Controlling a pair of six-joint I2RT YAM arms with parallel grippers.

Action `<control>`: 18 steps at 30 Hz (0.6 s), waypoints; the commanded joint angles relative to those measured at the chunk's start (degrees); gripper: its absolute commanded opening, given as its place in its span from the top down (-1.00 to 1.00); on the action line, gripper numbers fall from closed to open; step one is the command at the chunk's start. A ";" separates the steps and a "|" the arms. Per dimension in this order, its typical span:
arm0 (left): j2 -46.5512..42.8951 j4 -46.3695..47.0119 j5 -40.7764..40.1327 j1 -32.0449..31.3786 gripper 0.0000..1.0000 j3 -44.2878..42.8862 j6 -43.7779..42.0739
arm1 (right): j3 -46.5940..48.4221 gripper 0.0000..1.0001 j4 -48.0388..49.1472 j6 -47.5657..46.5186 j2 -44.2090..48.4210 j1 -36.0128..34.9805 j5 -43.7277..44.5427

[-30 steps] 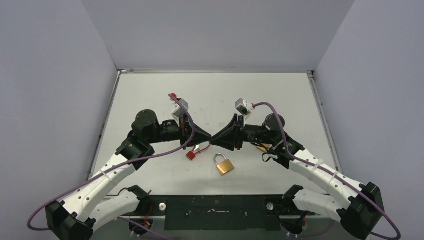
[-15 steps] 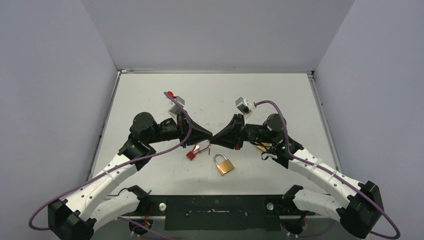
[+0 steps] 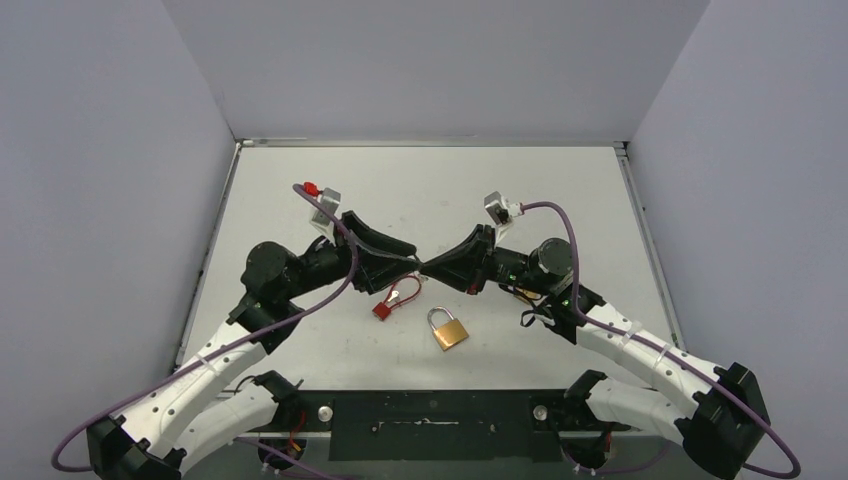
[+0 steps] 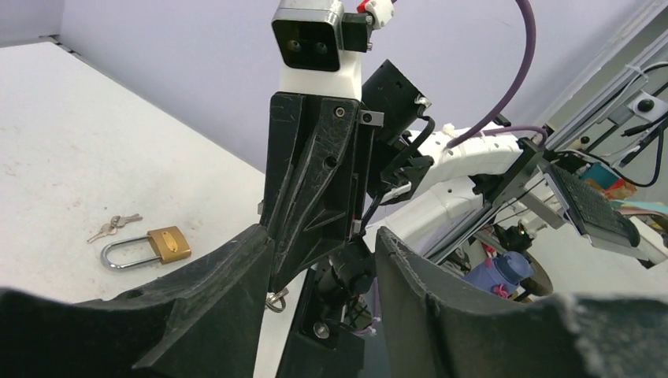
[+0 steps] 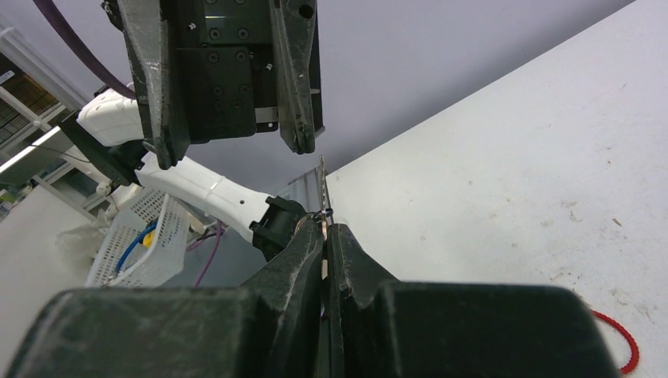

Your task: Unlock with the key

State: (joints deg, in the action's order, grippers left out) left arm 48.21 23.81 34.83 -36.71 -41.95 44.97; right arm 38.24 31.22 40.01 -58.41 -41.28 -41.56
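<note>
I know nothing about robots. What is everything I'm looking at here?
Padlock: 1, brass; front-middle of the table.
Second padlock: 1, brass; apparently under the right arm, barely visible from above.
Loose keys: silver, count unclear; beside the second padlock.
Key: 1, silver; pinched in the right tool.
Red tag: 1, with red loop; left of the first padlock.
Table: 1, white.
Left tool: 1, black, open.
Right tool: 1, black, shut on the key.
Left arm, right arm: white-black, purple cables.
</note>
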 commanded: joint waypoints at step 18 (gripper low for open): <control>1.94 -4.97 -7.55 -0.29 -0.03 -0.54 -1.98 | -0.07 1.00 4.23 0.69 1.98 0.21 0.49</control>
State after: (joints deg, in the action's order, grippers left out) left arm 50.87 22.74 30.81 -36.77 -41.76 45.23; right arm 37.76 30.44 41.04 -58.39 -40.91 -40.60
